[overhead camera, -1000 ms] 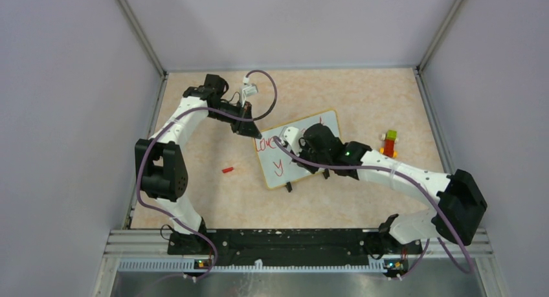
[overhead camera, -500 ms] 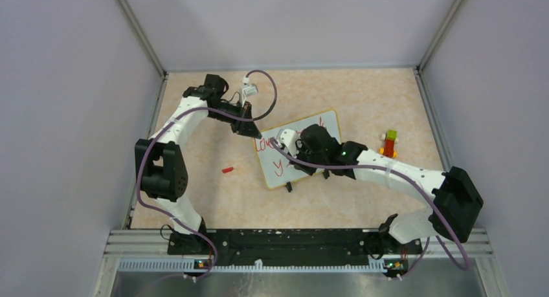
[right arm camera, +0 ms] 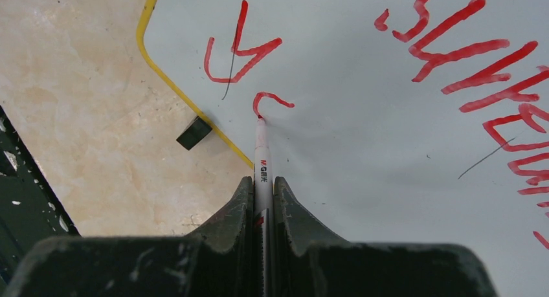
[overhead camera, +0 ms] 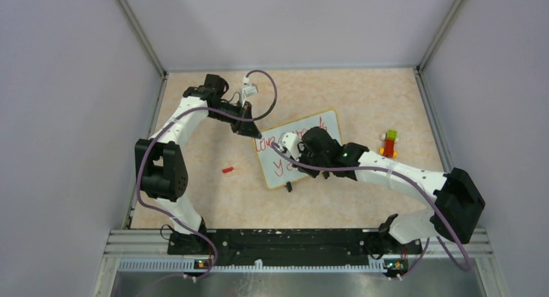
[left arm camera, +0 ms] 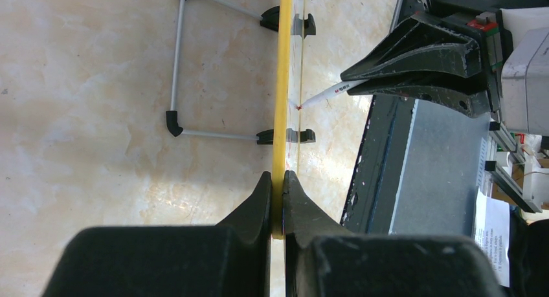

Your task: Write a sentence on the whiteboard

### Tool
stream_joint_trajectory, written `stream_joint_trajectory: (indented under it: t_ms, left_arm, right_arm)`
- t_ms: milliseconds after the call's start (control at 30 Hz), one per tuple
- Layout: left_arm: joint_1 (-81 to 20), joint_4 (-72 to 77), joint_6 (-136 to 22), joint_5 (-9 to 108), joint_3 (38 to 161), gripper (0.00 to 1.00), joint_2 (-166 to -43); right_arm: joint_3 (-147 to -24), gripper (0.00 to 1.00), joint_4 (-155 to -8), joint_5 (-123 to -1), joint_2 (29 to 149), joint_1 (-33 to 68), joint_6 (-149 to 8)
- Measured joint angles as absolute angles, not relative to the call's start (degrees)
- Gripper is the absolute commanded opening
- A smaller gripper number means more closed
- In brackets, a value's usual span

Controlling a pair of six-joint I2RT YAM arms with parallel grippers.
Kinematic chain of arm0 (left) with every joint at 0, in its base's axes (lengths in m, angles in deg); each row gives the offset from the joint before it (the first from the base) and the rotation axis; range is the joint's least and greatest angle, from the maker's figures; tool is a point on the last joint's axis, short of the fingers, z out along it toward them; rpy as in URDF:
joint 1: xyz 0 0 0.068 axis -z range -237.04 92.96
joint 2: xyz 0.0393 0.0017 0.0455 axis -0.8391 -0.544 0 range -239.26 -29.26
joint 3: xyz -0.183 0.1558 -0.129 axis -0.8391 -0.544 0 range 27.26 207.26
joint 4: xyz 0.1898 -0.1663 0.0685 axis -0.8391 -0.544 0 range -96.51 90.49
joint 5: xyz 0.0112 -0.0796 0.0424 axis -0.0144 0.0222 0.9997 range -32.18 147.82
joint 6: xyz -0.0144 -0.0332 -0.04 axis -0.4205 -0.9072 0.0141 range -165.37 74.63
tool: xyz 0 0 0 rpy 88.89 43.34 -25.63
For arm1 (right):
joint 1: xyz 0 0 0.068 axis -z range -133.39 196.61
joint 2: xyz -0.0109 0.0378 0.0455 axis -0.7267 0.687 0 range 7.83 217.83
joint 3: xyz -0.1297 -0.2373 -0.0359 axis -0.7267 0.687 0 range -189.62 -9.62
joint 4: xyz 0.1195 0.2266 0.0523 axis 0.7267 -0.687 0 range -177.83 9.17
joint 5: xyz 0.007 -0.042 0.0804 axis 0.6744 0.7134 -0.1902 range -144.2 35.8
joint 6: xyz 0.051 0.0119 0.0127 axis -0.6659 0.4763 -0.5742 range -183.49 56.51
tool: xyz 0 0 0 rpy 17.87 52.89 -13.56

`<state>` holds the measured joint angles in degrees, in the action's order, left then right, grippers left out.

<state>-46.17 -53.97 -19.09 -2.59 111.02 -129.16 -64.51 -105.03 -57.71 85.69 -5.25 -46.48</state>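
The whiteboard (overhead camera: pixel 324 125) stands tilted at mid-table, its yellow rim (left arm camera: pixel 282 83) edge-on in the left wrist view. My left gripper (overhead camera: pixel 249 130) (left arm camera: pixel 277 175) is shut on the rim at the board's upper left corner. My right gripper (overhead camera: pixel 291 145) (right arm camera: pixel 263 179) is shut on a white marker (right arm camera: pixel 261 148) (left arm camera: pixel 330 93), whose red tip touches the board face (right arm camera: pixel 362 154). The sentence (right arm camera: pixel 466 51) (overhead camera: pixel 265 143) is red handwriting in two lines. The lower line shows a "y" (right arm camera: pixel 239 51) and a small curved stroke (right arm camera: pixel 272 99) at the marker tip.
A small red cap (overhead camera: pixel 227 169) lies on the table left of the board. A stack of coloured toy blocks (overhead camera: pixel 390 142) stands to the right, close to my right forearm. The board's wire stand (left arm camera: pixel 173 57) and black clip feet (right arm camera: pixel 193 132) rest on the tabletop.
My right gripper has shifted slightly toward the near edge over the board with the marker. The left arm and the board have not moved.
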Motion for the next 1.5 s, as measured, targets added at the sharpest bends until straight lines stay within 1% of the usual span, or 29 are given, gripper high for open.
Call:
stream_joint_trajectory:
  t_ms: [333, 800, 1200, 1500]
  left_arm:
    - [-46.17, -53.95, -19.09, -2.59, 111.02, 0.00, -129.16]
    - [-46.17, -53.95, -19.09, -2.59, 111.02, 0.00, -129.16]
    - [-46.17, -53.97, -19.09, -2.52, 111.02, 0.00, -129.16]
    - [-46.17, -53.97, -19.11, -2.59, 111.02, 0.00, -129.16]
  right_arm:
    - [-64.93, 0.00, -106.39, -57.32, 84.80, -3.08, -46.74]
    - [-67.53, 0.00, -105.93, -56.20, 84.99, -3.04, -47.07]
    - [-67.81, 0.00, -105.78, -56.66, 86.28, -4.63, -47.15]
    - [-67.81, 0.00, -106.19, -57.65, 85.54, -3.80, -47.15]
